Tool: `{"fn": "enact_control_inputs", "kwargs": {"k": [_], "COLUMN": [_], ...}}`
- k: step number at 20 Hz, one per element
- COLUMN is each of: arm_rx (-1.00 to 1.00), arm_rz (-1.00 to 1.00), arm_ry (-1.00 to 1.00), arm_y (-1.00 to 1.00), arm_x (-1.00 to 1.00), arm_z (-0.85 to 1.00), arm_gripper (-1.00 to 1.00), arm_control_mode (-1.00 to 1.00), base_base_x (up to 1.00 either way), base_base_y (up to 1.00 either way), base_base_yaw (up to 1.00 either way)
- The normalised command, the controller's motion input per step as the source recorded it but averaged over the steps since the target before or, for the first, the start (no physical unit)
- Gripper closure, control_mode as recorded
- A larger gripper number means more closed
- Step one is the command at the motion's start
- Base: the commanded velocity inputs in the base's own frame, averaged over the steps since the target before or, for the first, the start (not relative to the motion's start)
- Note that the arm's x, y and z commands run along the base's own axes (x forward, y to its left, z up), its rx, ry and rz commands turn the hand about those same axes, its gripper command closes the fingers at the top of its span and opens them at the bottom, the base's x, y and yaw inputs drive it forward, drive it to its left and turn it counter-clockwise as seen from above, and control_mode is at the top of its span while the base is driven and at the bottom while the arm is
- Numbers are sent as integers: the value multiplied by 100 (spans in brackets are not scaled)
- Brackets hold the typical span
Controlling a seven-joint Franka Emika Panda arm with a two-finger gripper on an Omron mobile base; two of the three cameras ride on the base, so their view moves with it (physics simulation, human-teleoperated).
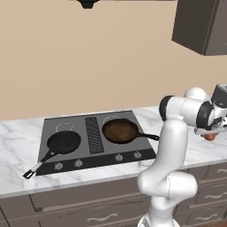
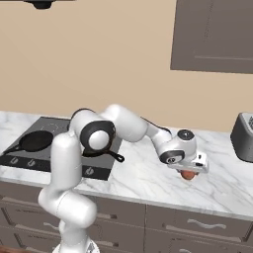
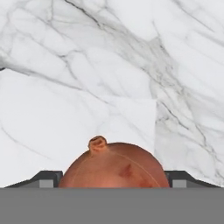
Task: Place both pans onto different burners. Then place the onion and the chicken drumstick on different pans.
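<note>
Both pans sit on the dark cooktop point(image 1: 95, 156). The black pan point(image 1: 64, 142) is at the front left, just in front of a white burner ring point(image 1: 64, 127). The brown-lined pan point(image 1: 119, 131) covers the right burner, handle pointing right. The reddish-brown onion point(image 3: 113, 168) rests on the marble counter right of the stove. My gripper point(image 3: 113, 180) is lowered over it and open, a dark fingertip point(image 3: 46, 179) close on each side. From the right base view the onion point(image 2: 187, 175) peeks out under the hand point(image 2: 190, 168). The chicken drumstick is out of view.
A grey toaster-like appliance point(image 2: 244, 136) stands at the counter's far right. A dark wall cabinet point(image 1: 199, 26) hangs above the right side. Bare marble point(image 2: 148, 178) lies between the stove and the onion. Knobs point(image 1: 119, 157) line the cooktop's front.
</note>
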Motion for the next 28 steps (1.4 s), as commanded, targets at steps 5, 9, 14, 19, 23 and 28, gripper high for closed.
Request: {"fn": "enact_control_inputs", "kwargs": {"k": [5,9,14,19,23,28], "arm_rx": [2,3,0,0,0,0], "arm_rz": [-2,-3,-1,0,1,1], "arm_ry": [0,-2,-5,-5,-9,-7], "arm_y": [0,23,71,97,100,100], "arm_x": [0,-3,-30,-52,-20,3], "arm_z": [-3,36,64,62,22,3], "arm_gripper": [100,100,100,100,100,100], "arm_control_mode": [-100,-100,-100,-100,-100,-100], "base_base_x": [0,0,0,0,0,0], "base_base_y": [0,0,0,0,0,0], "base_base_yaw": [0,0,0,0,0,0]}}
